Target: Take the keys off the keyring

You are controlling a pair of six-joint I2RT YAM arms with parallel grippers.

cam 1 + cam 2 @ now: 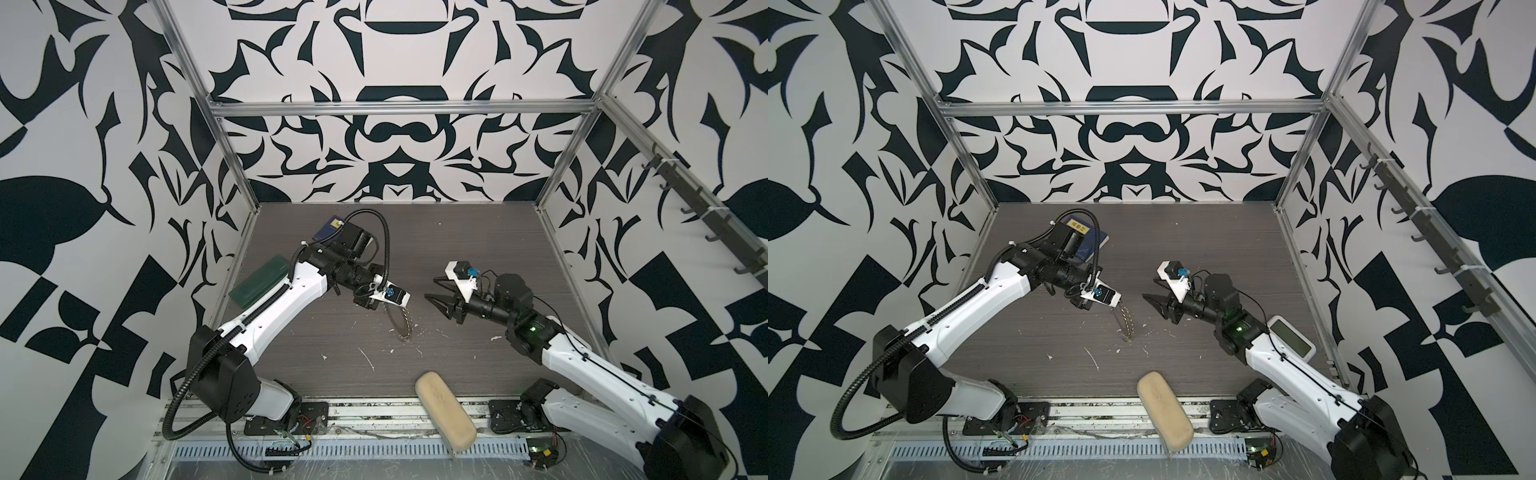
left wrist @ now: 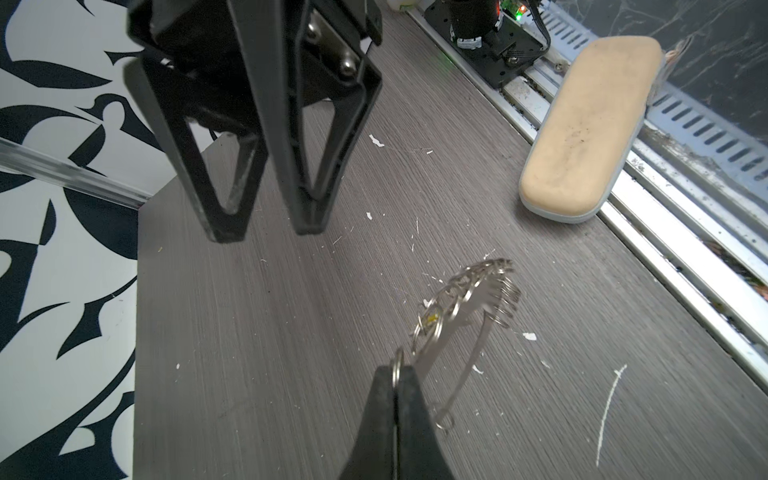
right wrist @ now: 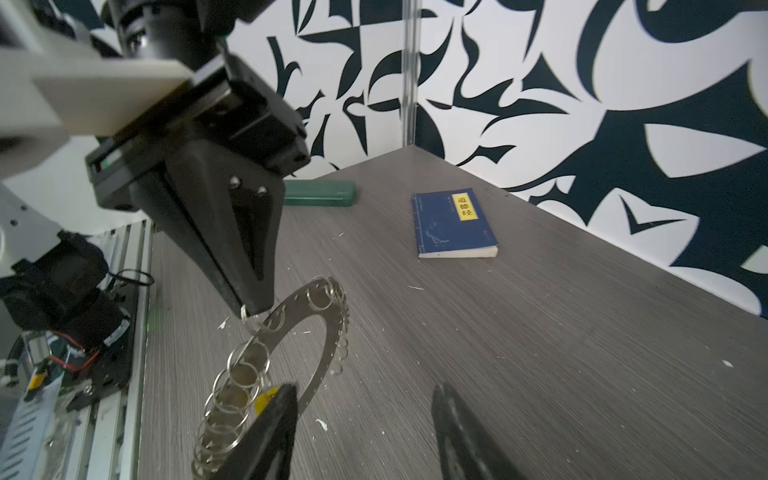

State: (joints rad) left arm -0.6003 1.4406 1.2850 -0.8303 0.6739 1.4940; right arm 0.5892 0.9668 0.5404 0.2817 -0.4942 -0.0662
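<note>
L gripper (image 2: 397,374) pinched tight on a rim ring of keyring (image 3: 334,328); disc hangs tilted below it. R gripper (image 3: 365,419) half open, holding nothing; yellow keys (image 3: 265,399) just beside one finger.

Bright, diffuse light is falling from overhead onto the table (image 1: 374,232), and only soft, faint shadows are pooling under the arms. Nothing is sitting in real darkness. In both top views the wide lens is bowing the aluminium frame bars (image 1: 399,109) and stretching the patterned walls toward the corners, and the keyring (image 1: 1125,324) is showing as a small, smeared glint. In the wrist views the nearest parts are going soft: the right gripper's fingers (image 3: 274,428) are blurring heavily, while the wood grain toward the table's far edges is reading crisp. The front rail (image 2: 665,249) along the near edge is gleaming pale.
</note>
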